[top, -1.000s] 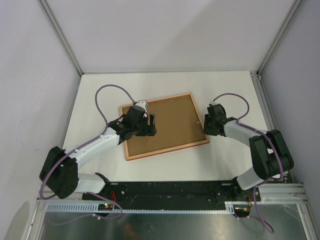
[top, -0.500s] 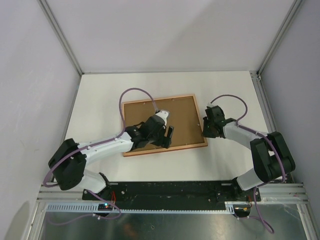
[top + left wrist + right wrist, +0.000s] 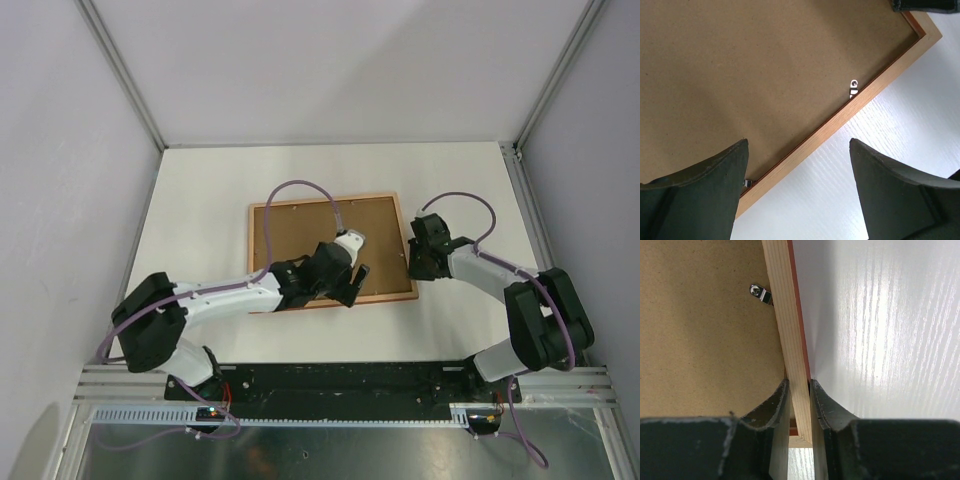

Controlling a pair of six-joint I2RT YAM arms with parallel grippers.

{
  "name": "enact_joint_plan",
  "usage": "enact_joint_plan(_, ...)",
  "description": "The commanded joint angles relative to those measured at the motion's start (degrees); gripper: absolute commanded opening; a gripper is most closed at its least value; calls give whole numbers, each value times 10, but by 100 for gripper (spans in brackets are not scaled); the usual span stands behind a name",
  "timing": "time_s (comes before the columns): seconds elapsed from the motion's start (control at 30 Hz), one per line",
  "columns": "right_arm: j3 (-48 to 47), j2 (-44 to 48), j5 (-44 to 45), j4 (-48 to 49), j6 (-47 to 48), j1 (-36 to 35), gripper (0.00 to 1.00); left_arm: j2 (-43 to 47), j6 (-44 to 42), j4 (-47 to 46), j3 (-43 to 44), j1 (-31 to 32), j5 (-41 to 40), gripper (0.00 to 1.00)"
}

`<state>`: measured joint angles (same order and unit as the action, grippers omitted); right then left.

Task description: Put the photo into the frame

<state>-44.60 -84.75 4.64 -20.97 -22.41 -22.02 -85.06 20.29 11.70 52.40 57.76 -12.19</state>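
White table [image 3: 200,200] fills the overhead view. Frame [image 3: 786,315] lies flat, pale wood back up, centre of that view, slightly skewed. Brown backing board [image 3: 375,240] sits inside it and covers the whole opening. Left arm [image 3: 225,293] reaches in from lower left. Left gripper [image 3: 797,145] hangs over the frame's bottom rail, right of its middle, fingers wide apart, gripping nothing: one finger over the board, the other over bare table. They don't touch. Right gripper [image 3: 799,385] is at the frame's right rail, mid-height overhead, fingers pinched on the rail, one on the board side, one outside. Small metal tabs [image 3: 853,87] sit at the rail's inner edge, lying on the board.
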Motion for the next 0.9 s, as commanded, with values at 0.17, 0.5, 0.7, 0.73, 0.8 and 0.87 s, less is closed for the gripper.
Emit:
enact_joint_plan(0.17, -35, 31, 22, -59, 3, 0, 0, -25, -68, -42, 28, 71, -135, 85)
enact_joint_plan(0.5, -62, 42, 12, -83, 9, -2, 0, -73, -116, -42, 49, 110, -198, 88)
enact_joint_plan(0.7, -73, 45, 9, -92, 9, -2, 0, -99, -143, -42, 56, 122, -227, 90)
enact_joint_plan(0.73, -75, 44, 10, -94, 9, -3, 0, -102, -146, -42, 56, 124, -232, 90)
enact_joint_plan(0.8, -79, 43, 9, -97, 9, -3, 0, -107, -152, -42, 58, 126, -240, 91)
enact_joint_plan(0.87, -81, 43, 10, -99, 8, -5, 0, -109, -156, -41, 58, 127, -243, 92)
